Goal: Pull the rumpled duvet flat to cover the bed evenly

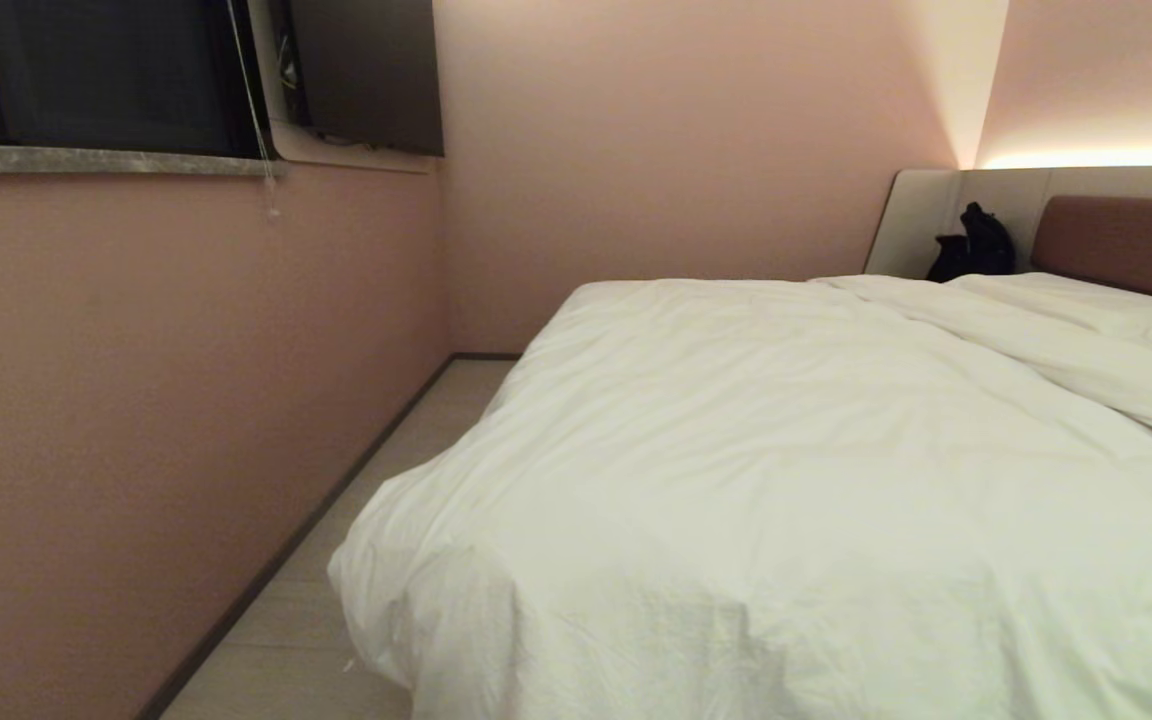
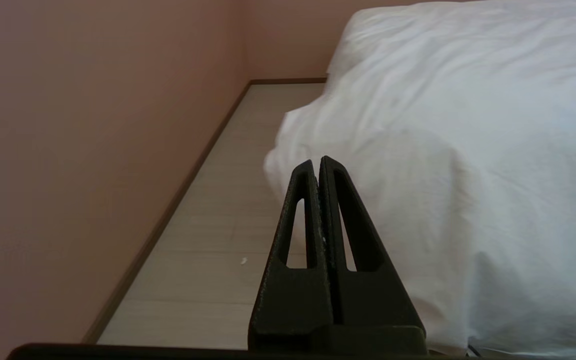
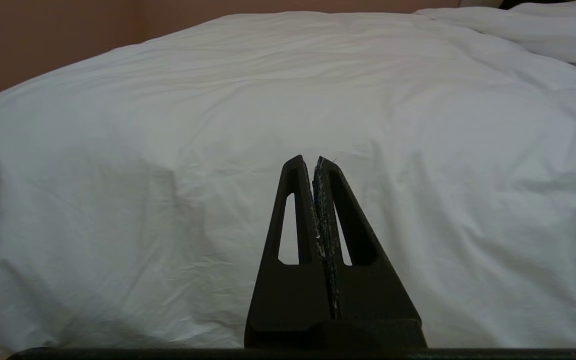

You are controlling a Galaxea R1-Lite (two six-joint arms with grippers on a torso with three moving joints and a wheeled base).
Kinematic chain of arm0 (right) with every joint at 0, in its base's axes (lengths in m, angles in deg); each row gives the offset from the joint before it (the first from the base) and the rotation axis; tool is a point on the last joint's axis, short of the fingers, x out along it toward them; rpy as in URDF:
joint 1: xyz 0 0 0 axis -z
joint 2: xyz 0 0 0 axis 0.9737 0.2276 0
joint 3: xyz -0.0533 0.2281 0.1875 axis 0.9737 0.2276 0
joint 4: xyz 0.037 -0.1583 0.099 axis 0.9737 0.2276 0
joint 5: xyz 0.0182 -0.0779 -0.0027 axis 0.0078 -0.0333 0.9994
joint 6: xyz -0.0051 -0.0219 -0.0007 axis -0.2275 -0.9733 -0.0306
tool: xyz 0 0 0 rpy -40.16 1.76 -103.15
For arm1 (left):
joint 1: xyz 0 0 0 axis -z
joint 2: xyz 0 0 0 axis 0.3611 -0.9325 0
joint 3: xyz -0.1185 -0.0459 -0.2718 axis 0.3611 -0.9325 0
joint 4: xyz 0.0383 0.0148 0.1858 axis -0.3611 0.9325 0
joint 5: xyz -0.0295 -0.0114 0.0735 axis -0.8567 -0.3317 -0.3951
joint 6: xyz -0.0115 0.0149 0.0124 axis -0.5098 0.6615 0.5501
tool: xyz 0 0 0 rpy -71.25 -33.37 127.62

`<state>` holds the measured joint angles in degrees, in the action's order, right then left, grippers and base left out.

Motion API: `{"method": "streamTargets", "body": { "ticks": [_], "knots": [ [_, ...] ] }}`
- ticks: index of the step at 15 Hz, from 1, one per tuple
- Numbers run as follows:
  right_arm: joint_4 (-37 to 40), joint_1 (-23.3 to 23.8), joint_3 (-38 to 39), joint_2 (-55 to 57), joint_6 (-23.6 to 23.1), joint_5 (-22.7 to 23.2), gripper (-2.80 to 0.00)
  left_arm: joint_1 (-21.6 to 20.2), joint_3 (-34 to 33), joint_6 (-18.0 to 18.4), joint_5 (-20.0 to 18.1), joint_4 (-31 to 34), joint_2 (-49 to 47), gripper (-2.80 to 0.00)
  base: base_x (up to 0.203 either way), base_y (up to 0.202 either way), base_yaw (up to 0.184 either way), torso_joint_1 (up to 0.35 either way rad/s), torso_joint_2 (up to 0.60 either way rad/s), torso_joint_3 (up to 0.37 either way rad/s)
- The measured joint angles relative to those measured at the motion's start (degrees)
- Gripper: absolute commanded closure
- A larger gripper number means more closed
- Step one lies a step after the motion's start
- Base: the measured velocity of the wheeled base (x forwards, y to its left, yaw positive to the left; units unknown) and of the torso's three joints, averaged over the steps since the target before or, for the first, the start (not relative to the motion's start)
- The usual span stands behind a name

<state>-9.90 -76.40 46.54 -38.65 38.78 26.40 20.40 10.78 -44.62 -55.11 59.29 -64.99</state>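
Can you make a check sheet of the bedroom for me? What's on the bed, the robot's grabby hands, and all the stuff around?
Surface: bed, only its brown headboard shows.
Job's things: white duvet covers the bed, hangs over the near corner, bunched in a ridge near the headboard.
Clutter: black bag by the headboard.
Grippers: left gripper shut, empty, before the duvet's corner; right gripper shut, empty, facing the duvet.
Cables: thin cord hangs at the window.
Surroundings: pink walls, pale floor, dark window.
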Motion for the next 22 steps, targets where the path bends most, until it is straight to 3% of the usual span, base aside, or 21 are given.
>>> {"method": "streamTargets", "body": {
  "ticks": [22],
  "knots": [
    [0.0,0.0,0.0,0.0,0.0,0.0,0.0,0.0,0.0,0.0,-0.1,0.0,0.0,0.0,0.0,0.195,0.0,0.003,0.0,0.002]
  ]
}}
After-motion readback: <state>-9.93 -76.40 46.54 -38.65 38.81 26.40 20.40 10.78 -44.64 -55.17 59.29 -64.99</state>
